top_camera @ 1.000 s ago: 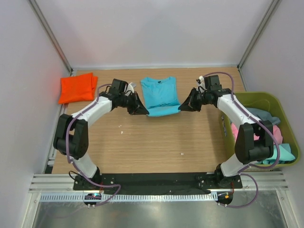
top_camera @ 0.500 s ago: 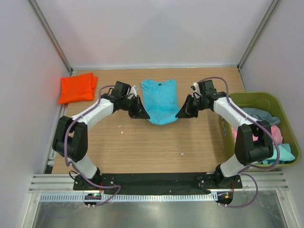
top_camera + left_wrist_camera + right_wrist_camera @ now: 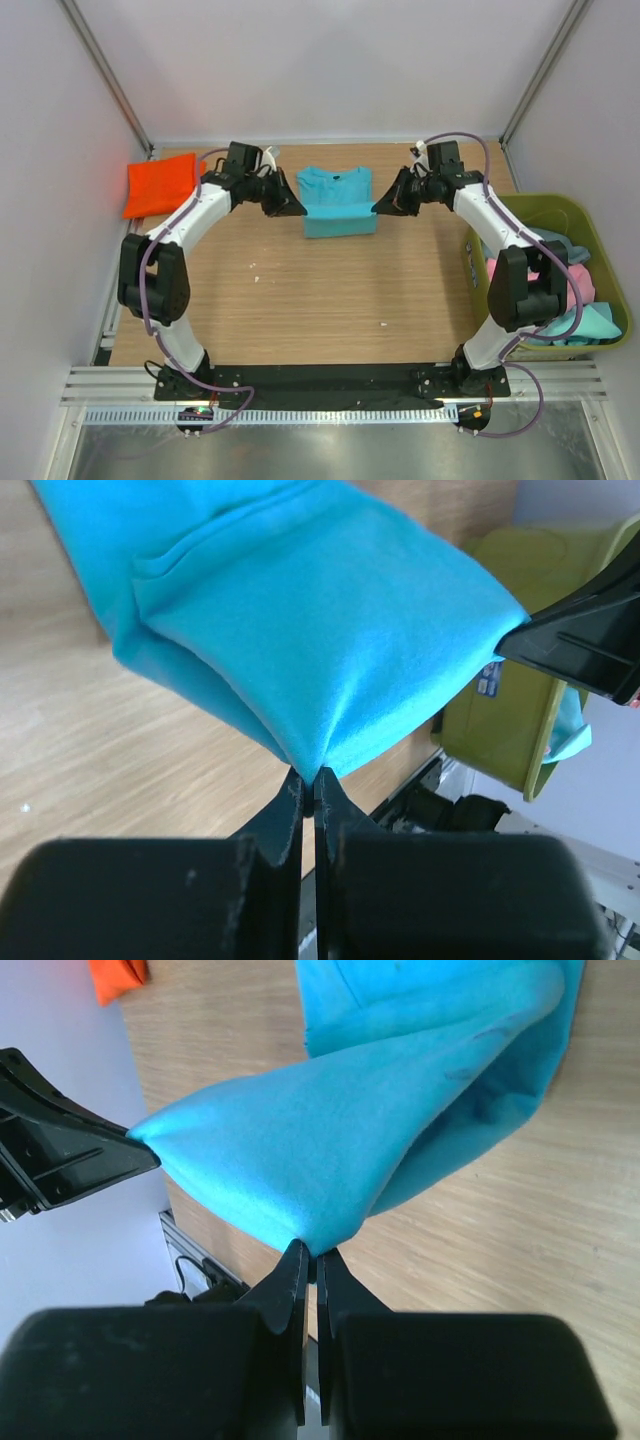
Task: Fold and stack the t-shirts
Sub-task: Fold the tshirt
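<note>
Left hand (image 3: 312, 780) and right hand (image 3: 308, 1252) each pinch a corner of the smooth turquoise t-shirt (image 3: 338, 205).

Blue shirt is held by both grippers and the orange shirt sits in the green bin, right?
Not quite. The left gripper and right gripper do hold the blue shirt, but the orange shirt lies on the table, far left, not in the green bin. The top view shows it.

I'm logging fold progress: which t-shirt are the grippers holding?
The turquoise-blue t-shirt, pinched at two corners by the left gripper and right gripper. The orange t-shirt lies apart, untouched; the other shirts sit in the green bin.
</note>
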